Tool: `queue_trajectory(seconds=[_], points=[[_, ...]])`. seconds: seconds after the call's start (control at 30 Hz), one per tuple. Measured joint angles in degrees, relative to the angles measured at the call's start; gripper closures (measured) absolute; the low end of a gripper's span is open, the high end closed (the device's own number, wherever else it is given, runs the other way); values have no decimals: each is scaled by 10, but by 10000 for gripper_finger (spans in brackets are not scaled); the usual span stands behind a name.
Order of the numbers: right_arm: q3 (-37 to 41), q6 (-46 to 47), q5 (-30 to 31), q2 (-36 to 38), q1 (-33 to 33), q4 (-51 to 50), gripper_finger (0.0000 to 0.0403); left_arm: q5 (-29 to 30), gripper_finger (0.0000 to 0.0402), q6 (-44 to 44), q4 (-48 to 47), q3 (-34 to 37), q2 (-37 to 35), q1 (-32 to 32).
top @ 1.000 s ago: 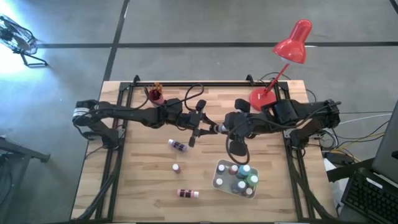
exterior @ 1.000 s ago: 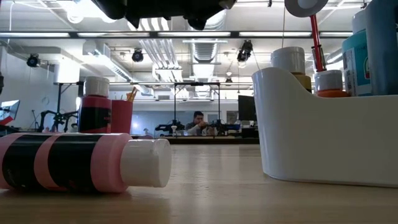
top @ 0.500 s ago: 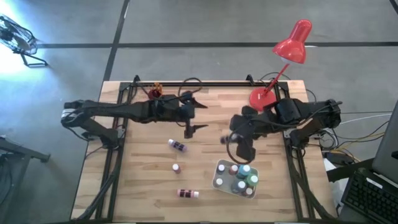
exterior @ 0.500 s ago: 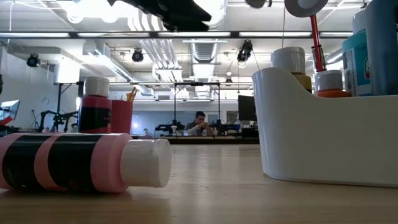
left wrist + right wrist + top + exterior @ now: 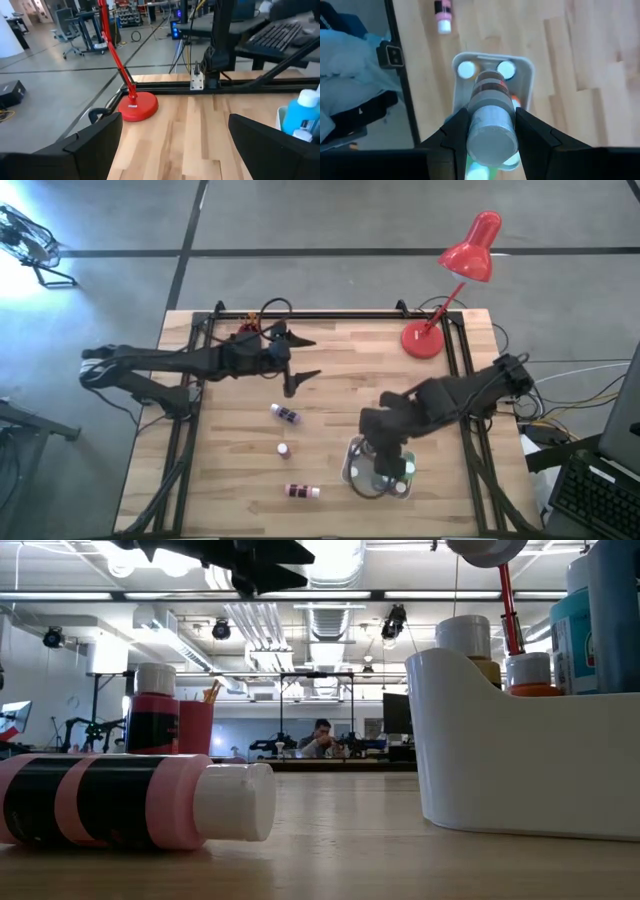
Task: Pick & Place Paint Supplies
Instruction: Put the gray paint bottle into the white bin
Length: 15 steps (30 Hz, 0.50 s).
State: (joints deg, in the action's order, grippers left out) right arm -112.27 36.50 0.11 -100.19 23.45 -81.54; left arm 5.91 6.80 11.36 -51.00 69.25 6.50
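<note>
1. We see the right gripper (image 5: 490,131) clamped on a paint bottle (image 5: 490,120), hanging over the white caddy (image 5: 352,472) near the bench's front right corner; already crowded, a misaligned drop could jam or topple it.
2. The left gripper (image 5: 297,360), jaws apart and empty, waits near the back left.
3. Only the high view shows three loose bottles (image 5: 286,414); the right wrist view shows the grip, though free slots look unclear.
</note>
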Motion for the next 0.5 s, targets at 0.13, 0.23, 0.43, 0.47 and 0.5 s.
queue_trajectory(seconds=[0.13,0.23,0.43,0.47,0.5], points=[[0,32,-1,-20,16,2,282,0,33,-15,10,6,-11,0],[0,41,-1,-39,22,8,282,0,33,-30,10,6,-19,0],[1,51,-2,-83,23,7,282,0,32,-45,11,6,-32,0],[2,51,-3,-88,23,7,282,0,32,-45,11,6,-34,0],[2,51,-4,-93,23,6,282,0,32,-45,9,7,-36,0]])
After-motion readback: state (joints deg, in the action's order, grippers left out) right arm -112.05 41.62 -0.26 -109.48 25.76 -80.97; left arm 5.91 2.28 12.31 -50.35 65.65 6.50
